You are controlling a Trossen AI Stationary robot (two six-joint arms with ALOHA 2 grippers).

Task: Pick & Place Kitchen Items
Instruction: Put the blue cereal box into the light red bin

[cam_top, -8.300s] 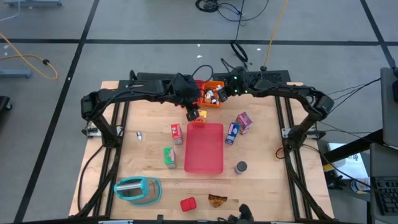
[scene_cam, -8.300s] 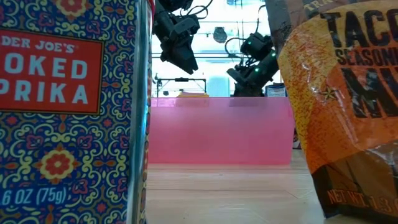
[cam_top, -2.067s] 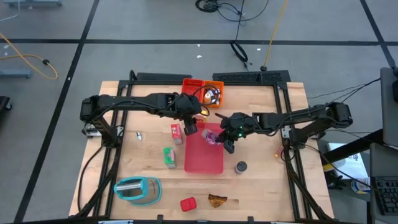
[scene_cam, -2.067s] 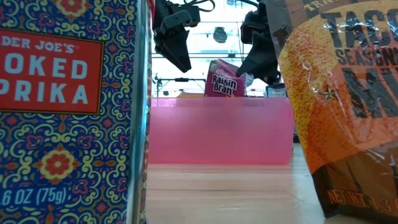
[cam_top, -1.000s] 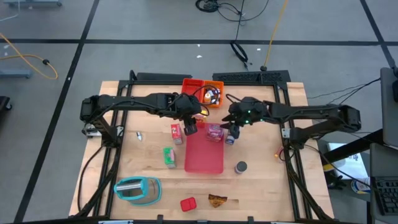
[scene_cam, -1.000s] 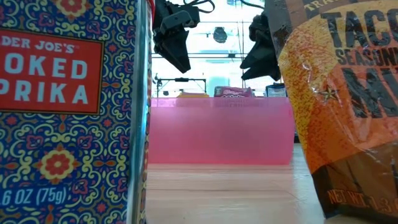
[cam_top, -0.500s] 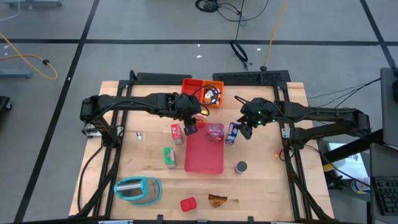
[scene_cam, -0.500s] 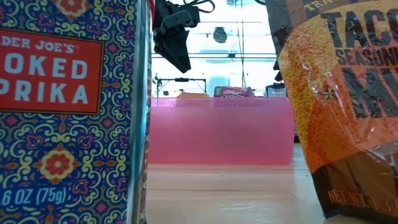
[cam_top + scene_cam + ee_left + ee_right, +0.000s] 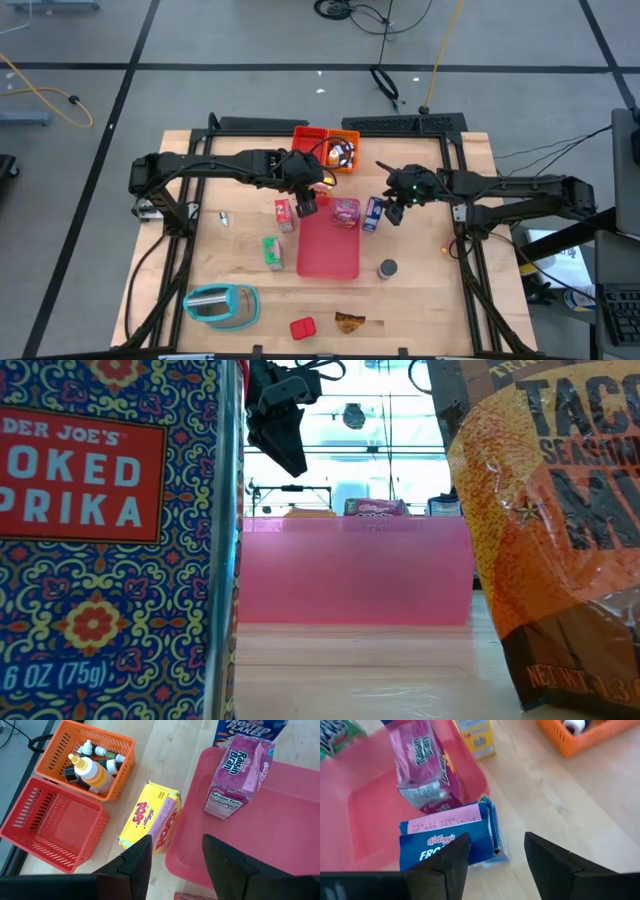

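Now the right gripper (image 9: 394,212) hangs just beside the blue box (image 9: 372,213), on the side of it that faces the right edge of the desk, and its fingers are spread with nothing between them. The blue box stands on the wood, close against the right rim of the tray (image 9: 330,268), at the tray's far right corner. In the right wrist view the box (image 9: 451,844) lies mostly to the left of the space between the fingers and its long axis runs across the gap between them, so it seems a closing grasp must take it by the shorter sides. The pink box (image 9: 346,212) stands inside the tray, near its far edge. The left gripper (image 9: 306,205) waits over the far left corner of the tray, also spread and empty, with the yellow box (image 9: 151,823) below it. For the blue box, the right arm is clearly the nearer one.
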